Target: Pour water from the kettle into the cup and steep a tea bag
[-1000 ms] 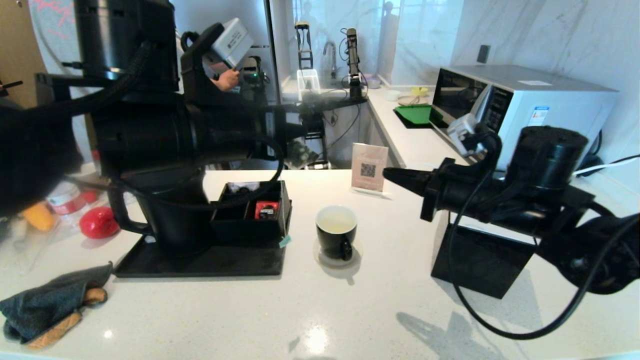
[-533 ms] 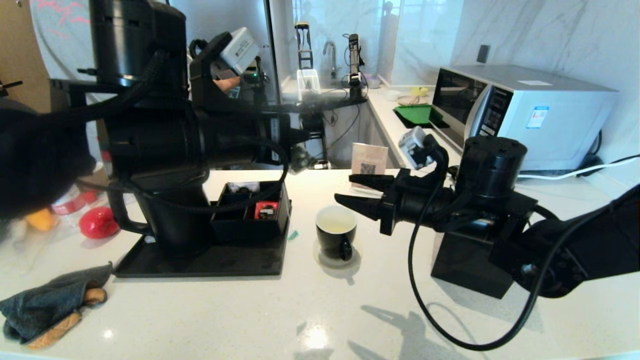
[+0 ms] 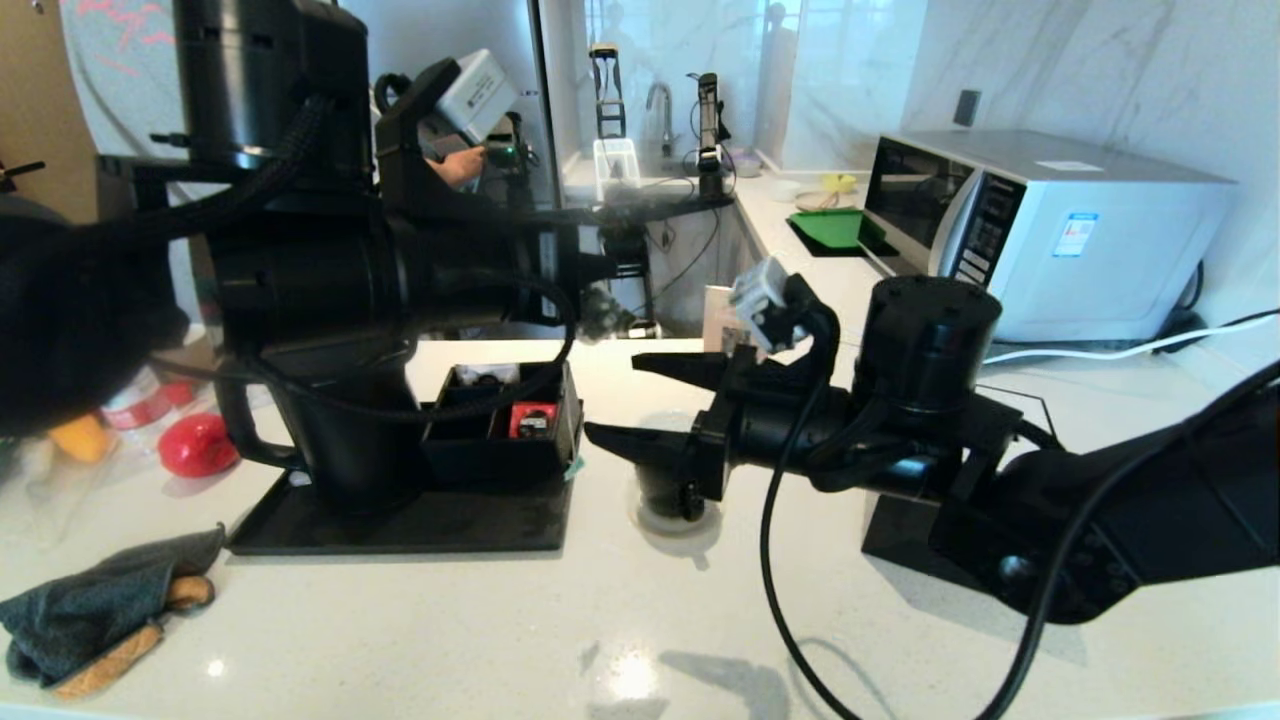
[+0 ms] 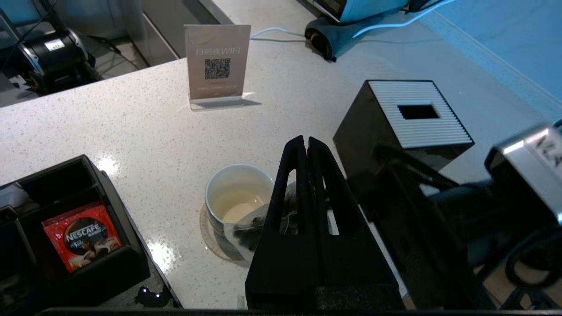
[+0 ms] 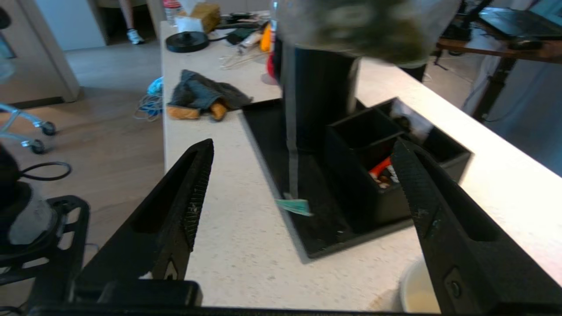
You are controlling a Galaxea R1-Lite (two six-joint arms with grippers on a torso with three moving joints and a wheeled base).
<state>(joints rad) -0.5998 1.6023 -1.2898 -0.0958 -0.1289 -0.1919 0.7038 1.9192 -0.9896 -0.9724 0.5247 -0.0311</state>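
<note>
My left gripper (image 3: 603, 268) is shut on the tea bag (image 4: 243, 226), which hangs above the counter beside the cup. Its string drops down to the teal tag (image 5: 295, 205). The black cup (image 4: 237, 193) stands on a coaster and holds pale yellowish water (image 4: 232, 210). My right gripper (image 3: 615, 398) is open and hovers over the cup, hiding most of it in the head view. In the right wrist view the string and tag hang between the spread fingers (image 5: 193, 193). The black kettle (image 3: 350, 450) stands on the black tray (image 3: 400, 530), partly hidden behind my left arm.
A black organizer (image 3: 500, 445) with a red coffee packet (image 4: 83, 237) sits on the tray. A black tissue box (image 4: 417, 114) stands right of the cup, and a QR sign (image 4: 217, 66) behind it. A microwave (image 3: 1050, 220) is at back right; a grey cloth (image 3: 100, 610) lies front left.
My right arm has swung left, from beside the tissue box to over the cup, and its gripper has opened. The left arm has barely moved.
</note>
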